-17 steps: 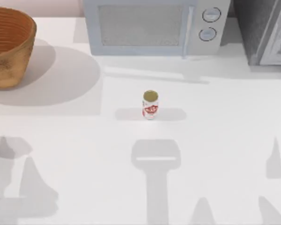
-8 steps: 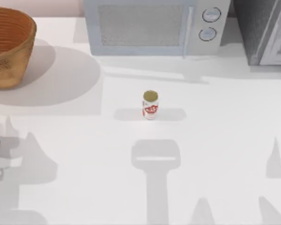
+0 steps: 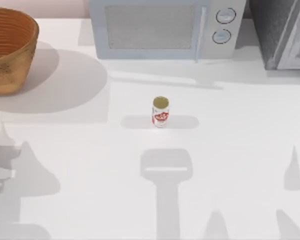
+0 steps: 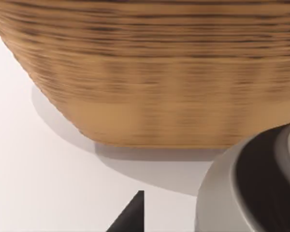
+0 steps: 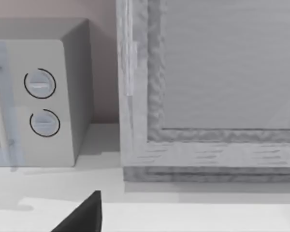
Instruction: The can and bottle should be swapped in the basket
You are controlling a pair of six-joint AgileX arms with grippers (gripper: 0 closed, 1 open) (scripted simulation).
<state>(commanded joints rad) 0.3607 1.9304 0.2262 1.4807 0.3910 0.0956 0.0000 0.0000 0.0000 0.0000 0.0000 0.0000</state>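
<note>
Wicker basket cut off left

microwave, pale grey, two round dials, top centre | grey textured cabinet, top right | white table

The can's red label marks cannot be read.

White table, pale grey microwave at back, grey cabinet beside, soft shadows
</note>
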